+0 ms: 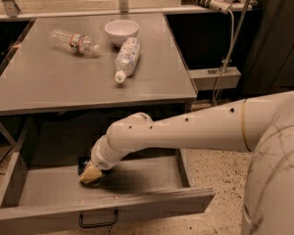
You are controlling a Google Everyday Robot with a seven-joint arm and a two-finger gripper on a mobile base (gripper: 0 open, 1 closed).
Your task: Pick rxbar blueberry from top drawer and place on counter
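The top drawer (137,207) is pulled open below the counter (54,89); its black loop handle (97,222) shows on the front panel. My white arm reaches down into it from the right. My gripper (90,174) is low inside the drawer, its tan tip at the drawer floor. A small dark blue-black wrapper, the rxbar blueberry (82,165), shows just behind the gripper's tip, mostly hidden by it. I cannot tell whether the gripper touches or holds it.
On the counter lie two clear plastic bottles, one at the back left (73,41) and one near the middle (126,58), beside a white bowl (121,31). A white cable and power strip (220,4) hang at the back right. The speckled floor is right of the drawer.
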